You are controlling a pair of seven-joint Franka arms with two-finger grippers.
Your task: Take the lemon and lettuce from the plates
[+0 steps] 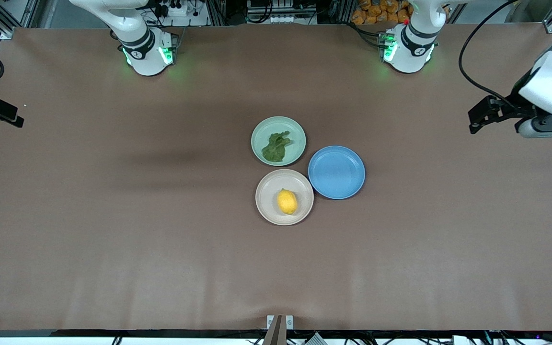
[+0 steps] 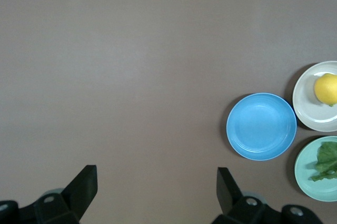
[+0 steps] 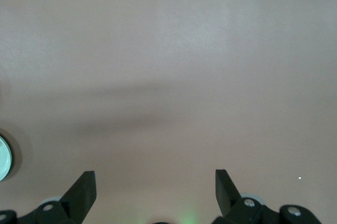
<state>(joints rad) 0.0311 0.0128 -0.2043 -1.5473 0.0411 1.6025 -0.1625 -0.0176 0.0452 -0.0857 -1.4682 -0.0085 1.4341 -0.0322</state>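
One lemon (image 1: 287, 201) sits on the beige plate (image 1: 269, 207), one lettuce (image 1: 276, 146) on the mint plate (image 1: 294, 152), mid-table beside one blue plate (image 1: 336, 172). Left gripper (image 2: 152, 187) and right gripper (image 3: 154, 188) hover wide open and empty over the table's end edges. The lemon may roll if pinched off-centre

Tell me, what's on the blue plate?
Nothing shows on the blue plate; its whole inside is bare. The lemon lies on the beige plate beside it, and the lettuce on the mint green plate. What the plate itself covers cannot be seen.
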